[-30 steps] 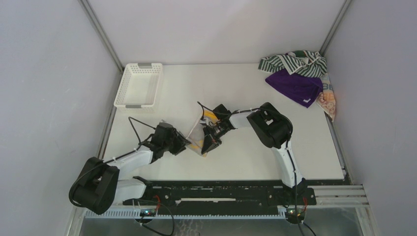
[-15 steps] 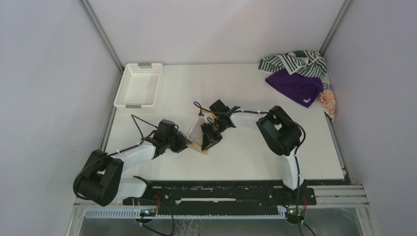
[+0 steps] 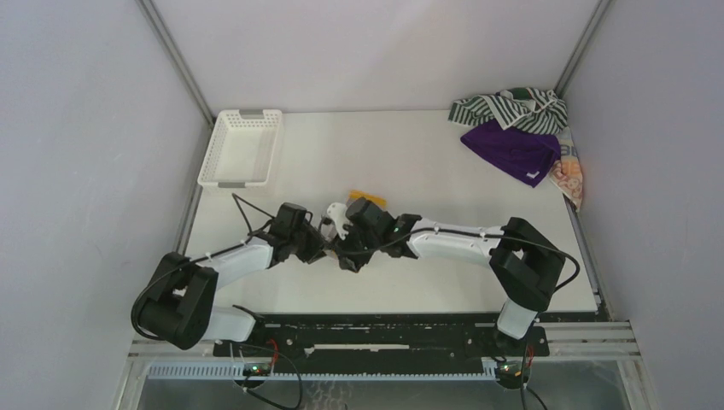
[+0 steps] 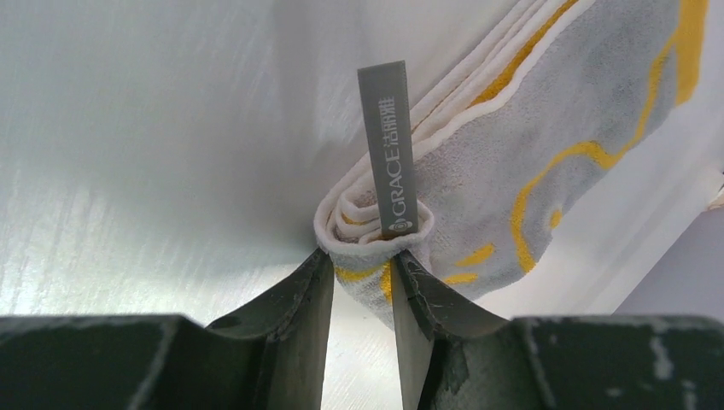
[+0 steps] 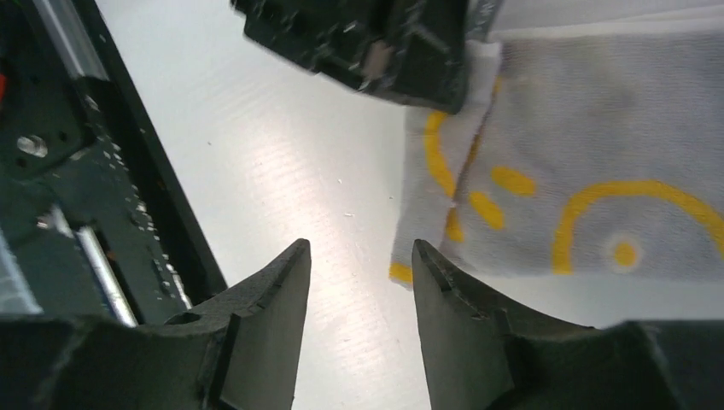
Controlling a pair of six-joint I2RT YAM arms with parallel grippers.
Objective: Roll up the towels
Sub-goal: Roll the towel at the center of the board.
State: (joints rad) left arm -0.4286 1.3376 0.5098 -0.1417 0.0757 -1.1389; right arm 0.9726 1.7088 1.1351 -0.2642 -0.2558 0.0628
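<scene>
The yellow-and-white towel [image 4: 546, 145] lies folded on the table, its near end rolled up, with a grey tag [image 4: 388, 145] on it. My left gripper [image 4: 363, 260] is shut on that rolled end. In the top view the two grippers meet mid-table, the left gripper [image 3: 320, 249] beside the right gripper [image 3: 346, 259]. They cover most of the towel, and only a yellow edge [image 3: 359, 195] shows. My right gripper [image 5: 359, 248] is open and empty over bare table, with the towel's corner [image 5: 427, 231] just past its right fingertip.
The green-and-white striped towel [image 3: 510, 108], the purple towel [image 3: 512, 151] and the orange/beige patterned towel [image 3: 570, 175] lie heaped at the back right corner. A white lattice basket [image 3: 242, 147] stands at the back left. The black rail [image 5: 77, 188] runs along the near edge.
The right arm has lifted and turned its gripper, still right beside the left gripper. The towel, earlier lying on the table between them, is now mostly covered.
</scene>
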